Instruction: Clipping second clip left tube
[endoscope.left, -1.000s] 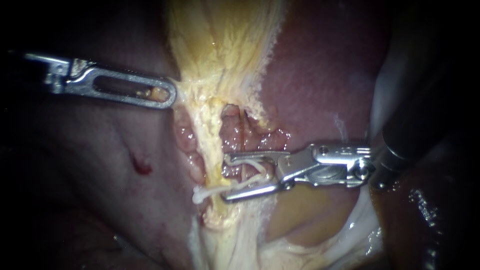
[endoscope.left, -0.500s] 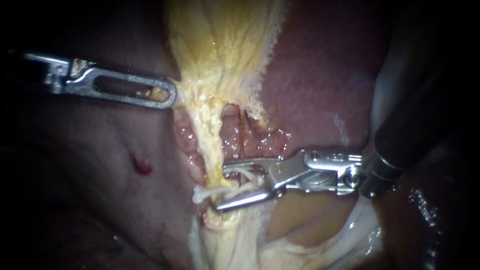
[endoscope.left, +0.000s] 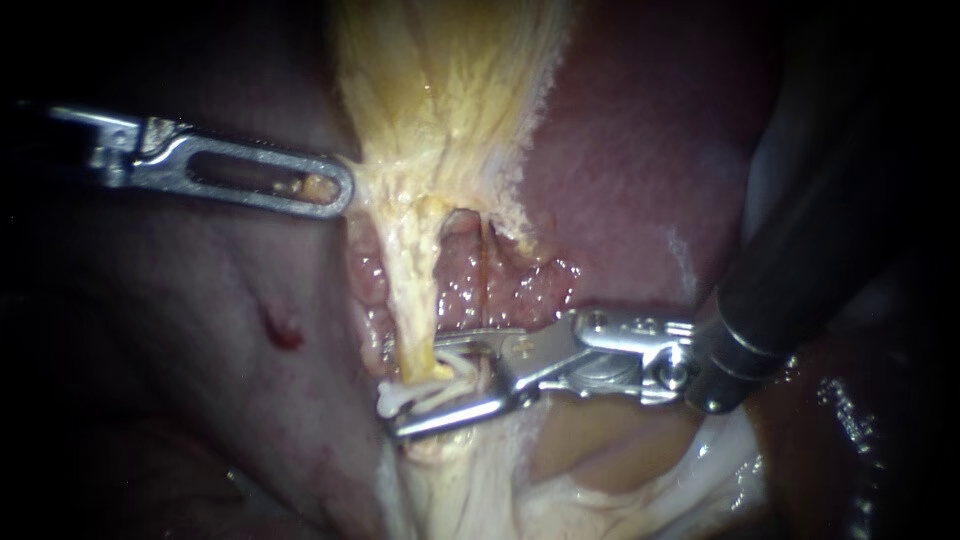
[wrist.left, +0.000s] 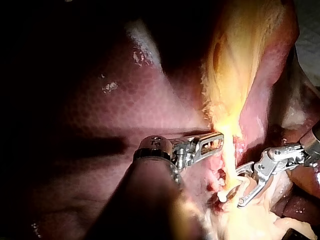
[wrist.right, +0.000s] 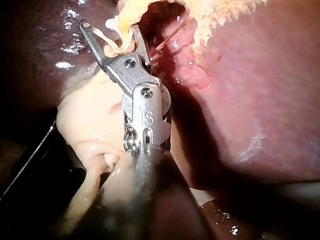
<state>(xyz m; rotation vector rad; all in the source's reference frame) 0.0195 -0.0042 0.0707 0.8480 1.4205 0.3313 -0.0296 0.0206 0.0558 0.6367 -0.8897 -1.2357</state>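
Observation:
The left tube (endoscope.left: 412, 300) is a pale yellow strand running down from the gallbladder (endoscope.left: 440, 80). My right instrument (endoscope.left: 390, 392) comes in from the right. Its jaws stand apart, one on each side of the tube's lower end, with a white clip (endoscope.left: 455, 375) held between them. Their tips reach just past the tube. The right wrist view shows the same jaws (wrist.right: 109, 27) and clip (wrist.right: 112, 37) around the yellow strand. My left instrument (endoscope.left: 345, 190), with a slotted jaw, is shut on the gallbladder's edge and holds it to the left; it shows again in the left wrist view (wrist.left: 219, 141).
A thinner reddish tube (endoscope.left: 485, 270) runs to the right of the left tube, over glistening raw tissue. Dark red liver (endoscope.left: 640, 150) fills the right side, and the left shows a small blood spot (endoscope.left: 283, 330). Pale fatty tissue (endoscope.left: 600, 470) lies below the right instrument.
My right instrument has slid left and slightly down, so its jaws and clip now straddle the left tube instead of lying to its right. The left instrument has not moved.

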